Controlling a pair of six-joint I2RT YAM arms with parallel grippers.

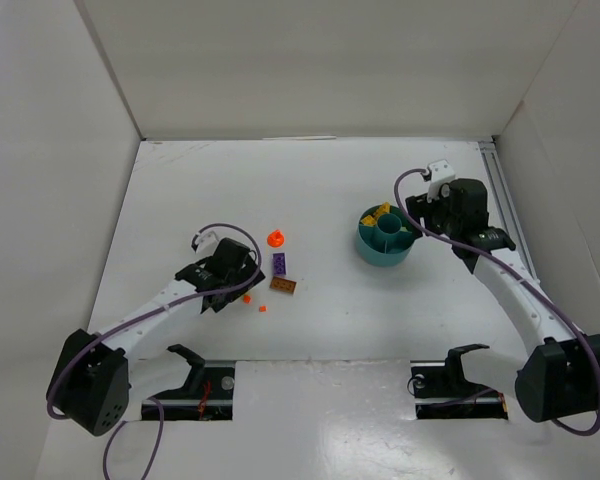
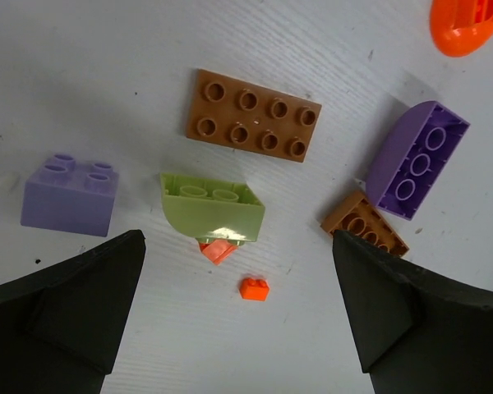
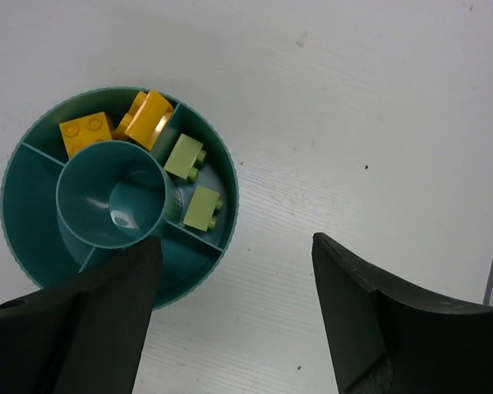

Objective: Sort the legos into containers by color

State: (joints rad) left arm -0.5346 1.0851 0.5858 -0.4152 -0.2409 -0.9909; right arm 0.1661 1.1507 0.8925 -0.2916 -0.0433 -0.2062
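My left gripper [image 1: 240,288] is open and empty, low over scattered legos. In the left wrist view its open gripper [image 2: 238,275] frames a tiny red-orange brick [image 2: 254,288]. Just beyond lie a lime green piece [image 2: 211,209] with a red-orange piece [image 2: 218,250] under its edge, a brown plate [image 2: 253,115] and a small brown brick [image 2: 364,223]. The teal tub [image 1: 385,250] stands at the right. My right gripper [image 1: 418,222] hovers open and empty beside it [image 3: 234,263]. Two yellow bricks [image 3: 86,131] fill one wedge and two lime bricks [image 3: 201,207] the neighbouring one.
A lilac square brick [image 2: 70,194], a purple curved brick [image 2: 416,158] and an orange cone [image 2: 464,23] lie among the legos. The tub's central cup [image 3: 111,193] holds nothing. White walls enclose the table on three sides.
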